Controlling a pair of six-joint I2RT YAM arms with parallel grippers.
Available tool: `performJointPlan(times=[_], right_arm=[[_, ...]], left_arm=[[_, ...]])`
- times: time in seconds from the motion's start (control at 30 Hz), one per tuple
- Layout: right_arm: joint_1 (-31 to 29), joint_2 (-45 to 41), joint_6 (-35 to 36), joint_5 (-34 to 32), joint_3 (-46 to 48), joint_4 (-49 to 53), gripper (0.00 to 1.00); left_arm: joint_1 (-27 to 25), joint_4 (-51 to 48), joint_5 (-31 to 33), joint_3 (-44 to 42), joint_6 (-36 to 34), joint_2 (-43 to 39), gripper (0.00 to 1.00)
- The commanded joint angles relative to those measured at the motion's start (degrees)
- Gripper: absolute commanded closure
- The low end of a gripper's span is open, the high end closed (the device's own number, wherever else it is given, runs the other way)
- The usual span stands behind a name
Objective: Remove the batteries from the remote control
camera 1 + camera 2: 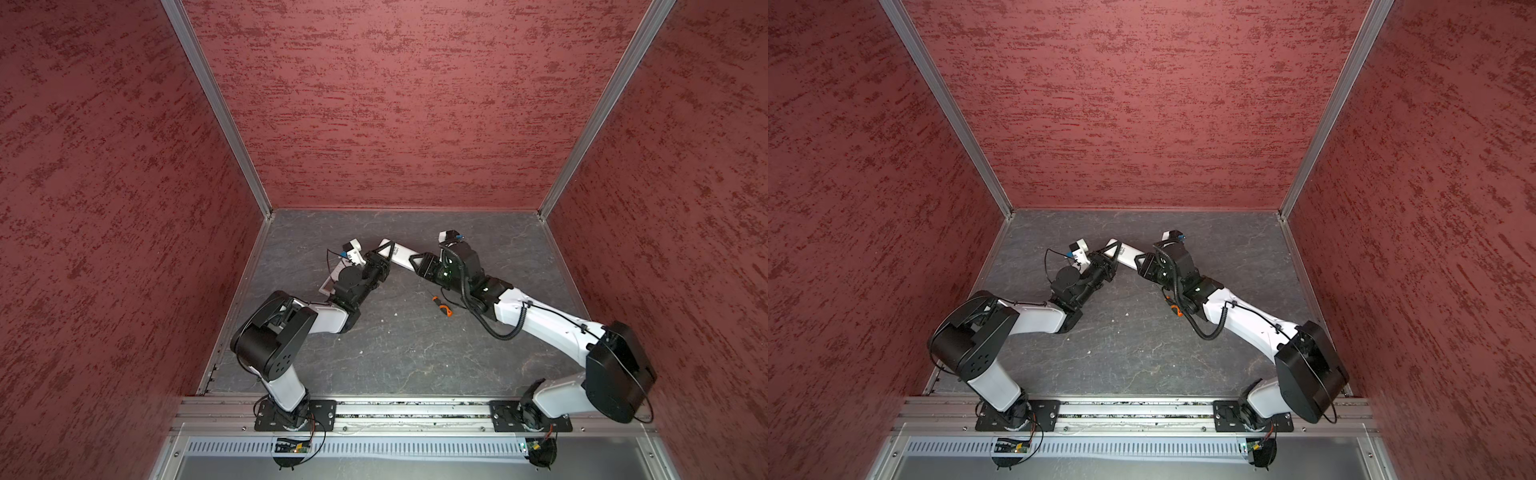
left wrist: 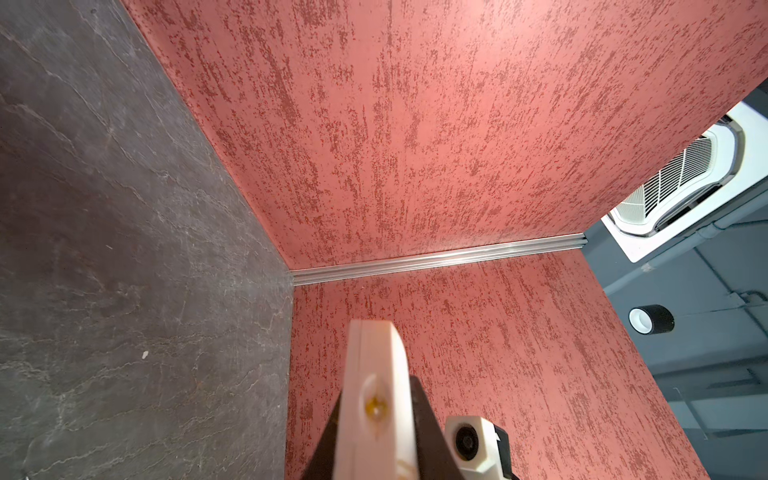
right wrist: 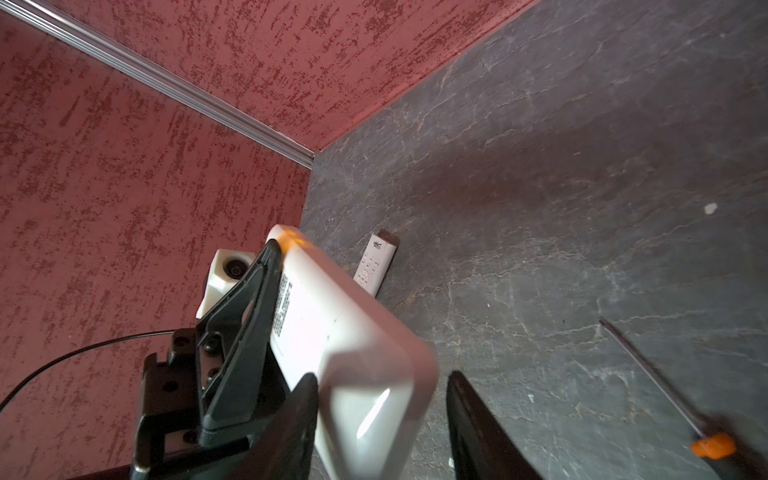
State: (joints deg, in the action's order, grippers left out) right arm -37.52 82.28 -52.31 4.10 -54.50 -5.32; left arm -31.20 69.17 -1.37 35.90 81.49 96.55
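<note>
While the left claw (image 1: 385, 250) is clamped on the remote (image 1: 401, 254) at centre frame, the right claw (image 3: 380, 386) straddles its other end, jaws apart. No batteries show; unloading appears not yet done.

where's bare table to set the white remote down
Widest bare patch: the near table between the two arm bases and the screwdriver. The far right corner is bare too. Crowded: mid-back, where left gripper and right gripper meet at the remote, with a second remote under the left arm.
</note>
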Motion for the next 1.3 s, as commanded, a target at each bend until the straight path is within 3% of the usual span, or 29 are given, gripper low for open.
performJointPlan(times=[0.0,0.27,0.57,0.93,1.27], right_arm=[[0.9,-1.3,-4.9,3.6,3.2,-8.5,0.51],[1.9,-1.3,-7.8,5.6,5.1,-11.9,0.56],[2.0,0.1,-7.2,6.4,3.0,-10.4,0.52],[2.2,0.7,-7.5,5.6,3.1,-9.3,0.65],[2.6,-1.3,-6.8,4.2,4.8,-6.4,0.67]], left_arm=[[-0.3,5.3,0.0,1.5,0.5,1.1,1.0],[-0.3,6.7,-0.1,1.8,1.1,2.3,1.0],[-0.7,6.7,-0.3,2.2,0.9,2.5,1.0],[-0.7,7.8,-0.4,1.7,1.4,2.6,1.0],[0.6,5.6,-2.0,0.8,1.5,-0.2,1.0]])
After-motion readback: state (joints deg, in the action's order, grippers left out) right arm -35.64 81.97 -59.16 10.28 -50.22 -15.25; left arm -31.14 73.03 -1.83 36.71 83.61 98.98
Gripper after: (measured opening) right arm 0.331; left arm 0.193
